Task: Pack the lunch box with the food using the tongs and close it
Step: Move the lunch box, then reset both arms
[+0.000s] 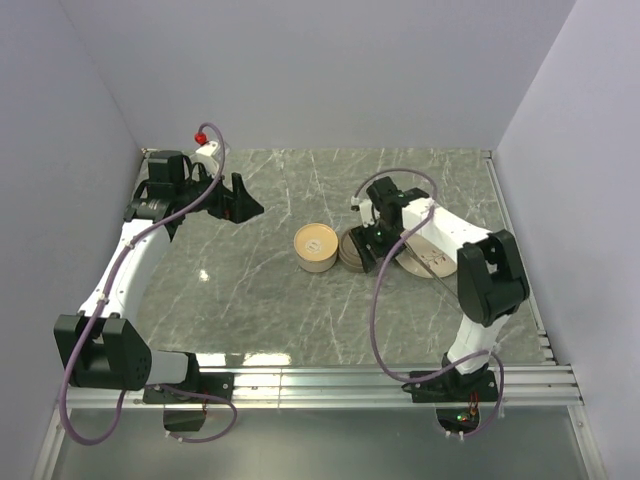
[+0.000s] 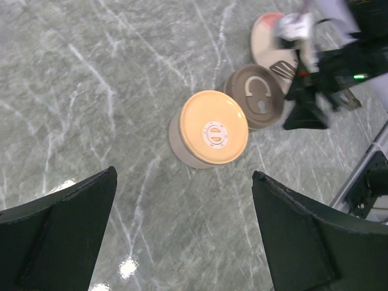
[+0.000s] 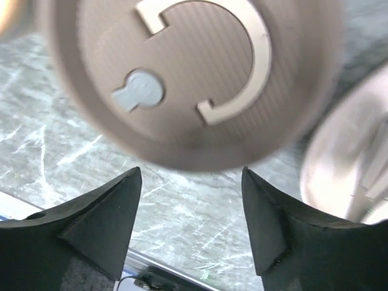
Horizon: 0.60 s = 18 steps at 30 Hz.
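Note:
The lunch box (image 1: 317,247) is a round cream tub with a pale orange inner lid (image 2: 213,128) on top, standing mid-table. Its brown outer lid (image 1: 352,250), with a C-shaped handle (image 3: 242,54), lies flat on the table against the tub's right side. My right gripper (image 1: 372,238) hovers open just above that brown lid (image 3: 182,79), with nothing between its fingers. Far off at the back left, my left gripper (image 1: 243,206) hangs wide open and empty, looking down at the tub from a distance. No food shows, and I cannot make out the tongs for certain.
A pale pink plate (image 1: 428,258) sits right of the brown lid, partly under the right arm. A metal rail (image 1: 380,378) runs along the table's near edge. White walls close in the left, back and right sides.

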Each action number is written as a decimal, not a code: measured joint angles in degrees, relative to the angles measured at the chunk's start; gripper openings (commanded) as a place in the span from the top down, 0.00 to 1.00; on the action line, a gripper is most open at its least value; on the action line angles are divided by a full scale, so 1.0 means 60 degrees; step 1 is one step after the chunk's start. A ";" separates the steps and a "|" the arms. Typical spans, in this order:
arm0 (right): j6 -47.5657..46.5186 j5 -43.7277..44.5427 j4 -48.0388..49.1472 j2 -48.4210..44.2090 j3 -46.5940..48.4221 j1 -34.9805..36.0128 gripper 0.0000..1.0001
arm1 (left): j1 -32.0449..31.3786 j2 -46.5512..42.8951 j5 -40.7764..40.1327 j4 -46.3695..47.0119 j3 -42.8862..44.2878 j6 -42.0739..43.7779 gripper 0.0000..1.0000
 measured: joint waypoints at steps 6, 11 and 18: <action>-0.0361 0.0058 0.0007 -0.1581 0.0084 -0.0353 0.07 | 0.0091 0.0233 -0.1020 -0.0004 0.0033 -0.0255 0.00; -0.0499 0.0044 0.0073 -0.2426 0.0506 -0.0867 0.01 | 0.0095 0.0299 -0.2273 -0.0047 0.0157 -0.0554 0.01; 0.0102 -0.0066 0.1115 -0.3610 -0.0193 -0.1362 0.00 | 0.0109 0.0648 -0.3355 -0.0514 0.0688 -0.0925 0.01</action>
